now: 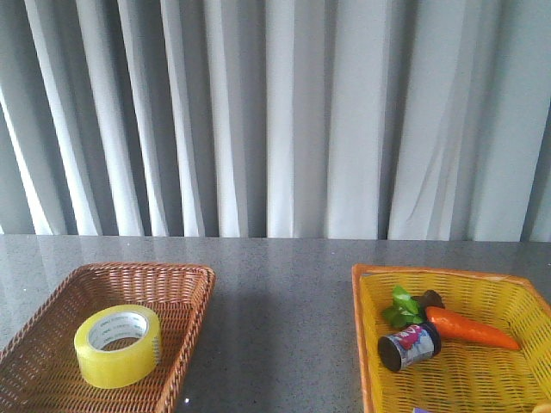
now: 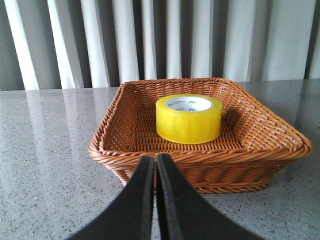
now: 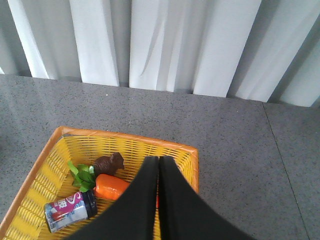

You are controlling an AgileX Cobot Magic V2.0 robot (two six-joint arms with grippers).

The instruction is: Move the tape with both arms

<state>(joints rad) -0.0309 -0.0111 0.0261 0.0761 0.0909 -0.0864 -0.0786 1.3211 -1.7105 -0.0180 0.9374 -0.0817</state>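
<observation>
The tape (image 1: 118, 345) is a wide yellow roll with a white core, lying flat in the brown wicker basket (image 1: 185, 284) at the front left; it shows again in the left wrist view as tape (image 2: 189, 119) inside that basket (image 2: 200, 167). My left gripper (image 2: 155, 159) is shut and empty, held before the basket's near rim, well short of the roll. Above the yellow basket (image 3: 170, 145) my right gripper (image 3: 158, 160) is shut with nothing in it. Neither arm shows in the front view.
The yellow basket (image 1: 370, 344) at the front right holds a toy carrot (image 1: 469, 327) with green leaves, a small printed can (image 1: 410, 347) lying on its side and a small brown object (image 1: 430, 299). Grey speckled tabletop lies between the baskets; pale curtains hang behind.
</observation>
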